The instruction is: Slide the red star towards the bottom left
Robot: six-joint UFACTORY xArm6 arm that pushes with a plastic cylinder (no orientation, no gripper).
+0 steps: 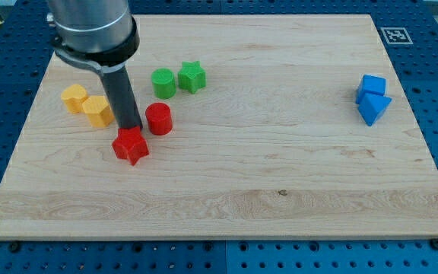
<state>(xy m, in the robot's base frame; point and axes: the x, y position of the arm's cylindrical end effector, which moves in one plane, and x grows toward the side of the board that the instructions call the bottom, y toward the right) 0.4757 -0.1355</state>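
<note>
The red star (131, 145) lies on the wooden board (280, 175) left of centre. My tip (131, 128) stands right at the star's top edge, touching or almost touching it. A red cylinder (158, 119) stands just to the right of the rod, up and to the right of the star.
Two yellow blocks (74, 98) (97, 111) sit to the left of the rod. A green cylinder (163, 82) and a green star (192, 76) lie above the red blocks. A blue cube (371, 86) and a blue triangle (374, 107) sit at the view's right.
</note>
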